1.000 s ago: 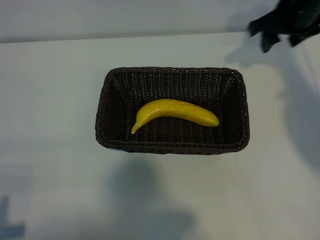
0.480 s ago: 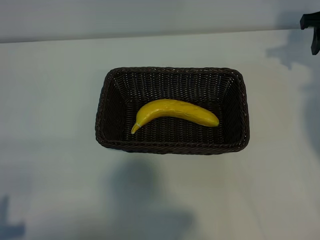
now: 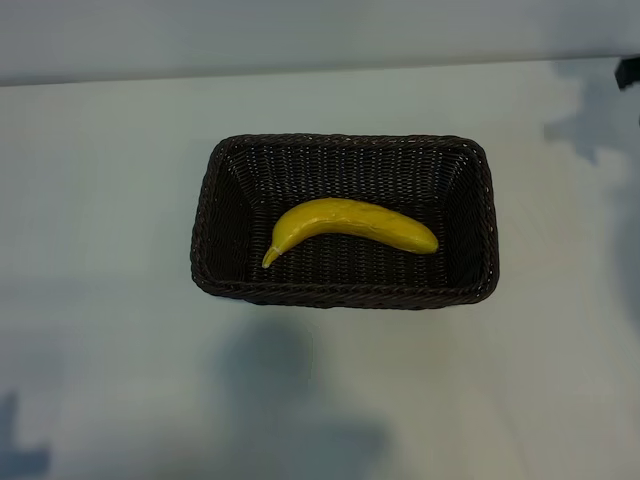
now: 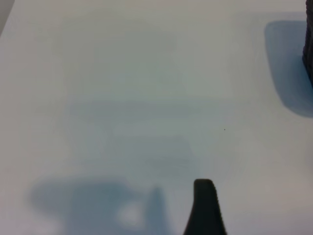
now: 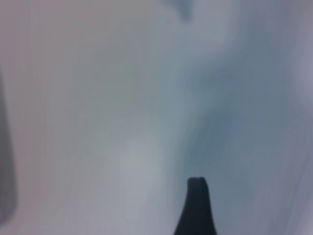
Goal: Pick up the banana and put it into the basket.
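Currently, status: the banana (image 3: 352, 227) lies flat on the floor of the basket (image 3: 212, 190), stem tip toward 8 o'clock, blunt end toward 3 o'clock, clear of every wall.
Task progress: judged complete as to placement; what remains is to clear the arm from the work area.
Right gripper (image 3: 629, 72): only a dark sliver shows, at the 2 o'clock edge of the exterior view, well apart from the basket.
Right jaws: standing wide, holding nothing; one fingertip (image 5: 196, 196) shows in the right wrist view over bare table.
Left gripper: not seen in the exterior view; parked.
Left jaws: standing wide, holding nothing; one fingertip (image 4: 204, 200) shows in the left wrist view over bare table.
Step in hand: retreat of the right arm, in my judgement.
How to do it well: keep the jaws apart so nothing snags; carry the arm on a path away from the basket rim; do not sweep low across the wicker, since a nudge to the basket could roll the banana.
Check before stopping: confirm the banana rests wholly below the braided rim, as it appears to now.
Risk: low; the fruit is settled and nothing touches it.
Surface: a plain pale table (image 3: 110, 330), smooth and matt, with soft shadows at 7 o'clock and 2 o'clock.
Basket position: near the centre of the table, long side running 9 to 3 o'clock.
Room: a light, featureless band runs beyond the far table edge at 12 o'clock; nothing else can be made out.
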You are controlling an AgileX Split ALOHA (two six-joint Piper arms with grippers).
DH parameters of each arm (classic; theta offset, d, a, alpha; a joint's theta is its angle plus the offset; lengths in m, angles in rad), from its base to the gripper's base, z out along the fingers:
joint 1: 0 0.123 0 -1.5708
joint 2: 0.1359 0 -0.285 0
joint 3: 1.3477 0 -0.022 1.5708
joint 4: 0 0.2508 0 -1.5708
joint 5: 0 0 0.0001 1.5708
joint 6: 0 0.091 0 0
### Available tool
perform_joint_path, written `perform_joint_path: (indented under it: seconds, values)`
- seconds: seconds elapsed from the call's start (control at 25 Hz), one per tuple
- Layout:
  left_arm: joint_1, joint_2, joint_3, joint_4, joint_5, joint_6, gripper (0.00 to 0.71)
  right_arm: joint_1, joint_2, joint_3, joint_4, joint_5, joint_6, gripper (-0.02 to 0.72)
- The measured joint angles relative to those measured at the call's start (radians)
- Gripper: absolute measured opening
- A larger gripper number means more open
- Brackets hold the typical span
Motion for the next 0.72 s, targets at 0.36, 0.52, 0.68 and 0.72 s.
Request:
perform_joint_path:
  seconds: [0.36, 0.52, 0.68, 0.72]
  values:
    - [0.000, 0.000, 0.000, 0.000, 0.000, 0.003, 0.559, 0.000, -0.357, 0.412, -0.005, 0.008, -0.009, 0.584]
    - [0.000, 0.000, 0.000, 0.000, 0.000, 0.003, 0.559, 0.000, -0.528, 0.547, -0.004, 0.009, -0.002, 0.584]
    - [0.000, 0.000, 0.000, 0.000, 0.000, 0.003, 0.559, 0.000, -0.698, 0.677, -0.004, 0.009, 0.011, 0.584]
    - [0.000, 0.000, 0.000, 0.000, 0.000, 0.003, 0.559, 0.000, -0.735, 0.714, -0.004, 0.009, 0.012, 0.584]
